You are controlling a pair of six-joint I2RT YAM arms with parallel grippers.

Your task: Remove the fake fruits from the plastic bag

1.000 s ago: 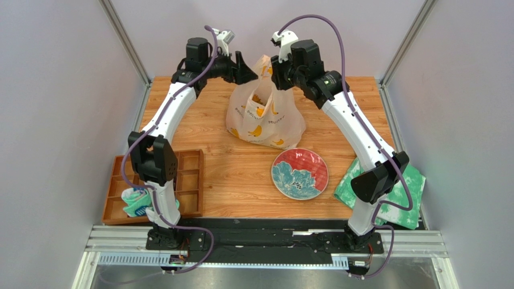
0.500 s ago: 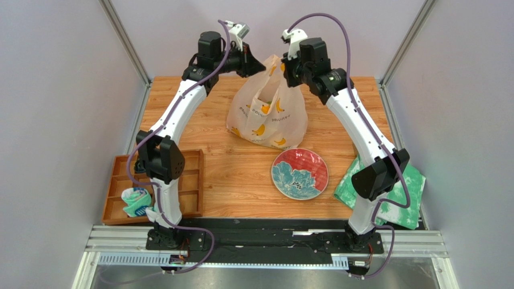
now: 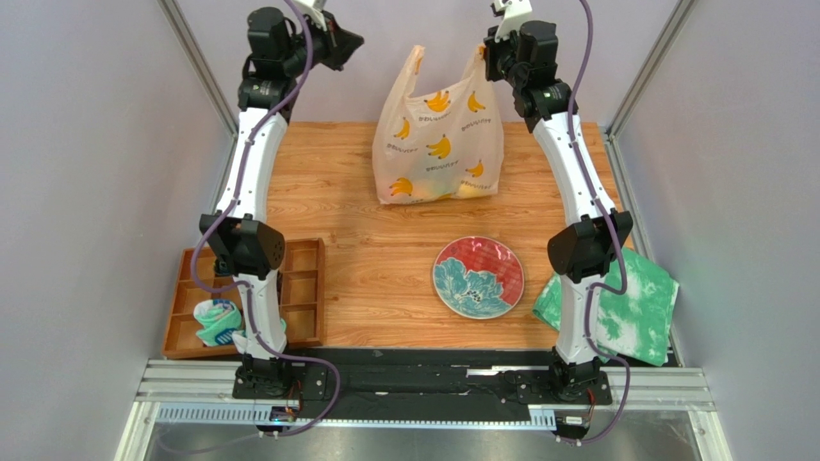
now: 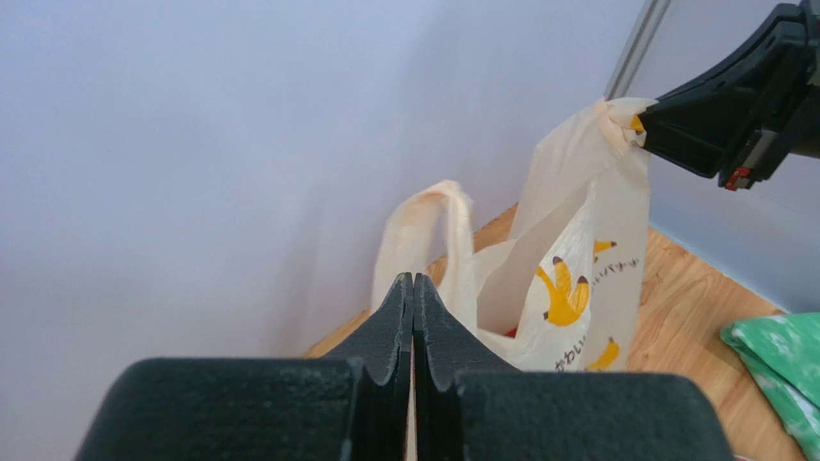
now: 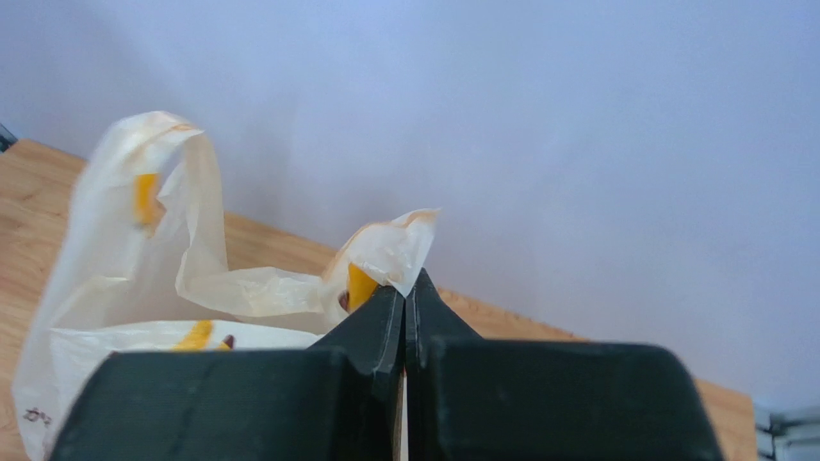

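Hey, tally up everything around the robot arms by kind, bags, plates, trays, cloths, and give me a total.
plastic bag: 1
plate: 1
wooden tray: 1
cloths: 2 (green-and-white cloth; teal bundle in the tray)
Total: 5, leaving out whatever is hidden inside the bag.

At 12 o'clock the thin translucent white banana-printed plastic bag (image 3: 438,144) rises tall over the wooden bench (image 3: 318,182), with the white right arm (image 3: 568,163) crowding its 2 o'clock side. Bare wood lies open from 9 to 11 o'clock and at centre. The red-and-teal flowered round plate (image 3: 478,277) blocks 4 o'clock, the brown compartment tray (image 3: 298,288) 8 o'clock.
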